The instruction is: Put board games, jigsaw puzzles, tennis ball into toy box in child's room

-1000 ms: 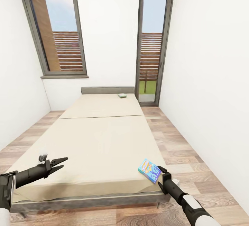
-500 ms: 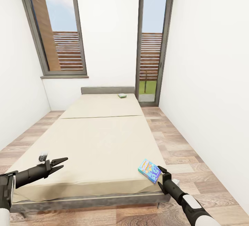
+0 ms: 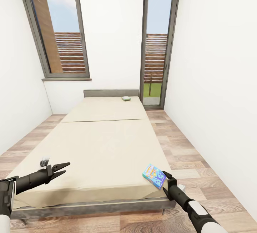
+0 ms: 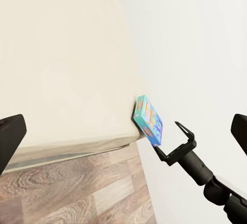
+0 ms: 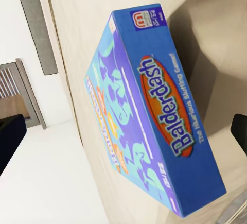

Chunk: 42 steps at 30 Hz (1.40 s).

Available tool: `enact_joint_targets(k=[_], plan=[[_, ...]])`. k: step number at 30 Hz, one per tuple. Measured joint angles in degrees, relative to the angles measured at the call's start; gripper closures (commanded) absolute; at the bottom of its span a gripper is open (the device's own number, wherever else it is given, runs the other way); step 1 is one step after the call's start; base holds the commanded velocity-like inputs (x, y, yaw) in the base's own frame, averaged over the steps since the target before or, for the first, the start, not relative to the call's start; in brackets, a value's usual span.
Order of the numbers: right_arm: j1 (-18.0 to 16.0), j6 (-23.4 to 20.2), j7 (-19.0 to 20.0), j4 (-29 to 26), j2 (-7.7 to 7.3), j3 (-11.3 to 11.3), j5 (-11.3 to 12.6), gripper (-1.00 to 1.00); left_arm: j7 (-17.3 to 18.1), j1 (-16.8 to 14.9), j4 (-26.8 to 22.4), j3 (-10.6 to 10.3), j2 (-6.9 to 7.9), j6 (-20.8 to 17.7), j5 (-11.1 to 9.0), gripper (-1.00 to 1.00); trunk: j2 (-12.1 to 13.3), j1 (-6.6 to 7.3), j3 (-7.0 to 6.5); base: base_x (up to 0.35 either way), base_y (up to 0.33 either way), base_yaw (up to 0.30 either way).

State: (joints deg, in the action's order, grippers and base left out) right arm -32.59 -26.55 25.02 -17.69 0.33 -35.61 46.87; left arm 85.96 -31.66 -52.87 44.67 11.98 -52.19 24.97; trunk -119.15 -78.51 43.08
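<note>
Head view: the right gripper (image 3: pixel 165 180) has its jaws spread wide, just beside a blue game (image 3: pixel 154 176) tilted at the bed's (image 3: pixel 103 143) near right corner; whether they touch is unclear. The left gripper (image 3: pixel 62 167) hangs wide over the near left edge. A green game (image 3: pixel 126 98) lies far up by the headboard (image 3: pixel 111 93).

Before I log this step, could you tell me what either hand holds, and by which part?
Nothing is gripped: the right hand, open, straddles the near end of the blue board game; the left hand is open and empty.
</note>
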Motion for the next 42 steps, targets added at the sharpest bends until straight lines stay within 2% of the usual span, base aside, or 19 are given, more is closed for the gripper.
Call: enact_joint_targets(k=[24, 32, 35, 42], plan=[[-0.04, 0.08, -2.35, 0.00, -0.01, -0.07, 0.01, -1.00, -0.09, 0.00, 0.00, 0.01, 0.00, 0.06, 0.16, -1.00, 0.00, 0.00, 0.00, 0.001, 0.000, 0.000], [-0.04, 0.08, -2.38, 0.00, -0.01, -0.08, 0.02, -1.00, -0.17, 0.00, 0.00, 0.03, -0.06, 0.12, 0.18, -1.00, 0.00, 0.01, 0.00, 0.109, 0.074, 0.000], [0.03, 0.13, -2.60, -0.02, -0.06, -0.14, -1.07, -1.00, -0.16, 0.03, -0.04, 0.04, -0.02, 0.11, 0.16, -1.00, -0.01, 0.01, 0.01, 0.030, 0.020, 0.000], [0.18, 0.20, -2.54, -0.03, -0.06, -0.19, -0.98, -1.00, -0.15, 0.03, -0.03, 0.08, -0.03, 0.12, 0.17, -1.00, -0.01, 0.01, 0.01, 0.007, 0.005, 0.000]])
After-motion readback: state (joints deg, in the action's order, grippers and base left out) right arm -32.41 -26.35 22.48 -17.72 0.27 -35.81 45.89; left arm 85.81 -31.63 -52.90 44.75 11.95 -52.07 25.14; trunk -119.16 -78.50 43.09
